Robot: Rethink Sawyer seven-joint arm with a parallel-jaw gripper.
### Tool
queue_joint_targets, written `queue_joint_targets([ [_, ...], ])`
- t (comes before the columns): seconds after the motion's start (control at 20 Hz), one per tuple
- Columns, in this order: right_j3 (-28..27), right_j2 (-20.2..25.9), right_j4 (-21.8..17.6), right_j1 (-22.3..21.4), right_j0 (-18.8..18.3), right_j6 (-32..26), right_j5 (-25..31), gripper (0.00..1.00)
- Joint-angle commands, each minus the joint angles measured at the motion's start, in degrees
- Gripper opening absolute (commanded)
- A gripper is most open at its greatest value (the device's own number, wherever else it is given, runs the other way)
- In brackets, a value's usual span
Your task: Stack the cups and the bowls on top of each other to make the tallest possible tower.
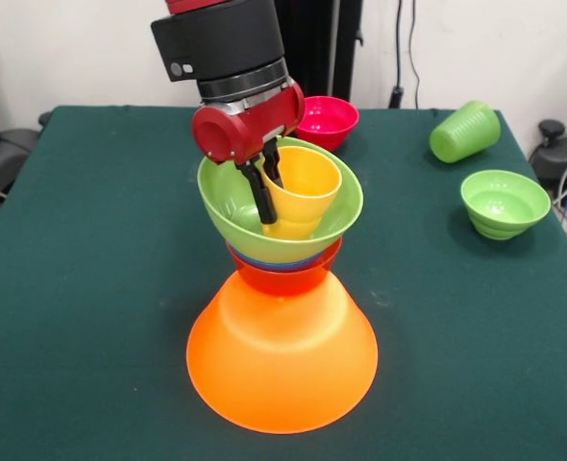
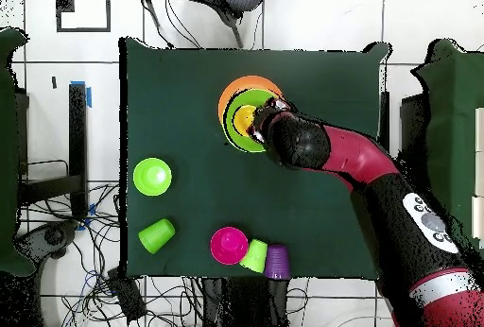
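Our gripper [image 1: 268, 187] pinches the yellow cup's [image 1: 303, 192] rim atop the tower [image 1: 282, 317], mid-table.
Open cloth surrounds it; along one table [image 1: 91, 288] edge we count one pink bowl [image 2: 229, 245], one green bowl [image 2: 152, 176], two green cups, one purple cup [image 2: 276, 262].

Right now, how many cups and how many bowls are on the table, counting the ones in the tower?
Cups: 4 (yellow, purple, two green)
Bowls: 6 (orange, red-orange, blue, large green, pink, small green)
Total: 10
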Motion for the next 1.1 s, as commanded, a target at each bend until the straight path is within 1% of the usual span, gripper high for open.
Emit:
queue_joint_targets([
  [0.05, -0.6, -2.3, -2.7, 3.0, 0.5, 9.2, -1.5, 0.00],
  [0.2, -0.2, -0.8, -1.6, 3.3, -0.2, 10.6, -4.0, 0.00],
  [0.35, -0.9, -1.3, -1.3, 3.0, 0.5, 10.4, -2.7, 0.00],
  [0.55, -0.3, -0.5, -1.0, 3.1, -0.3, 10.7, -4.0, 0.00],
  [0.75, 1.3, 2.2, -0.5, 3.3, -2.6, 11.5, -7.2, 0.00],
  [1.1, 2.7, 5.3, -0.6, 3.5, -5.2, 11.8, -10.3, 0.00],
])
